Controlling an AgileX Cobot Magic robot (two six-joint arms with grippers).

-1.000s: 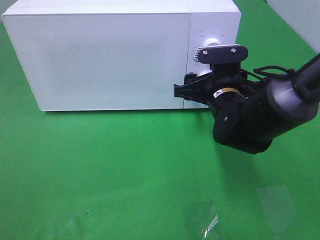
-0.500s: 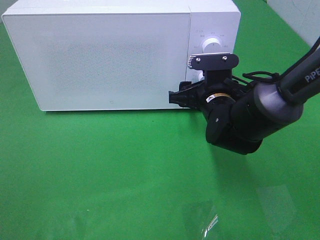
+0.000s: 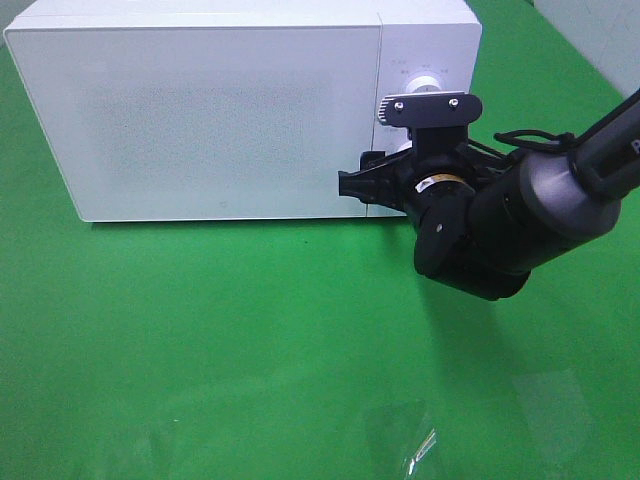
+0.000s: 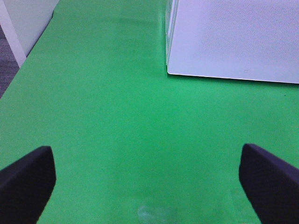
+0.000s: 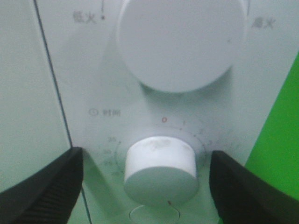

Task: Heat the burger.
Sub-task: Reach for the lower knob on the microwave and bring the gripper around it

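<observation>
The burger is out of view. A white microwave (image 3: 220,110) stands at the back of the green table with its door shut; it also shows in the left wrist view (image 4: 233,37). My right gripper (image 3: 385,172) is at the control panel on the microwave's right end. In the right wrist view it (image 5: 147,186) is open, with a finger (image 5: 42,186) on each side of the lower timer knob (image 5: 161,168), not touching it. The upper power knob (image 5: 182,42) is above. My left gripper (image 4: 149,182) is open and empty over bare green table.
A scrap of clear plastic film (image 3: 415,440) lies near the table's front edge. The green cloth (image 3: 200,330) spreads in front of the microwave. A white wall panel (image 4: 23,23) borders the table on the left arm's side.
My right gripper has shifted a little left along the control panel, dipping and then rising again. The microwave door stays shut.
</observation>
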